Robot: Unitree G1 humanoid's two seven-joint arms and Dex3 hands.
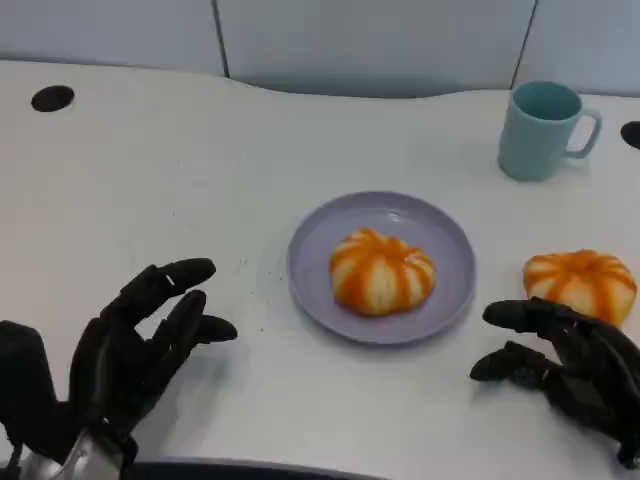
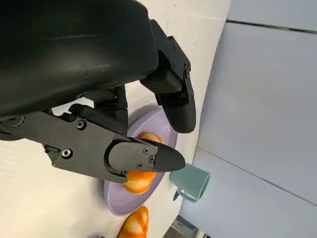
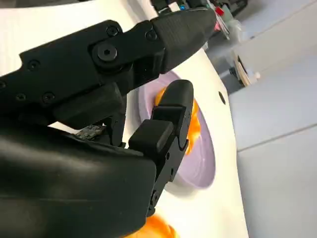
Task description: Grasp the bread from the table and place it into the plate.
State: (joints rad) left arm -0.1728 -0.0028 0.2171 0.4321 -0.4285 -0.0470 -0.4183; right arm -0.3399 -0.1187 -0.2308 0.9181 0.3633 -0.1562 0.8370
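Note:
An orange-and-white striped bread (image 1: 382, 270) lies in the middle of the lilac plate (image 1: 312, 262) at the table's centre; it peeks out behind my fingers as bread (image 2: 139, 179) on the plate (image 2: 117, 203) and again as bread (image 3: 194, 122) on the plate (image 3: 197, 163). A second striped bread (image 1: 581, 283) sits on the table right of the plate, also seen as bread (image 2: 134, 225) and bread (image 3: 157, 230). My right hand (image 1: 565, 365) hovers just in front of that second bread, fingers apart, holding nothing. My left hand (image 1: 135, 345) hovers at the left, fingers spread and empty.
A pale teal mug (image 1: 543, 130) stands at the back right, the mug (image 2: 190, 182) lying beyond the plate. Dark round holes (image 1: 52, 98) mark the white tabletop near its far corners. A grey partition wall runs behind the table.

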